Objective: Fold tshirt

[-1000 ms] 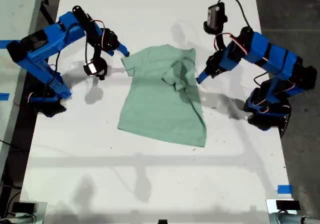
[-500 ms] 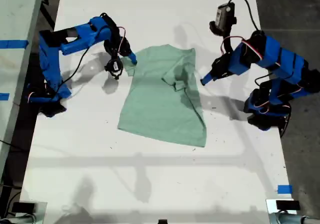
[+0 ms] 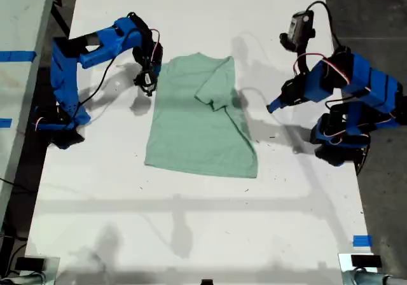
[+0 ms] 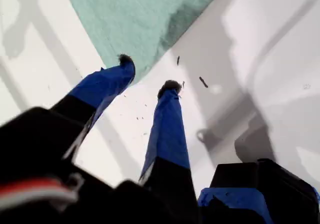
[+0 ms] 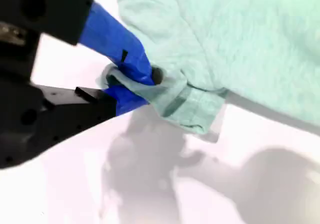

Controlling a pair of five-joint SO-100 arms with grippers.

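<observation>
In the exterior view the tshirt [image 3: 197, 123] lies on the white table [image 3: 191, 234], a little above the table's middle, with its hem toward the bottom of the picture and its neck toward the top. The sleeve on the exterior view's right is folded over onto the chest, making a darker ridge down that side. My second gripper [image 3: 154, 76] is at the shirt's upper corner on the exterior view's left, touching the cloth there, its blue arm reaching in from a base at the table's edge on that side. My first gripper [image 3: 272, 107] hangs over bare table on the exterior view's right, apart from the shirt, with its shadow falling between them. A strip of blue tape [image 3: 361, 240] sits near the table's lower corner on the exterior view's right. In the first wrist view my first gripper [image 4: 147, 74] has its two blue jaws spread apart with nothing between them; one tip is just at the edge of the shirt [image 4: 145, 19], the other over the table. In the second wrist view my second gripper [image 5: 140, 79] is clamped on a bunched fold of the shirt [image 5: 240, 39] by the sleeve hem, lifting that bit of cloth off the table.
</observation>
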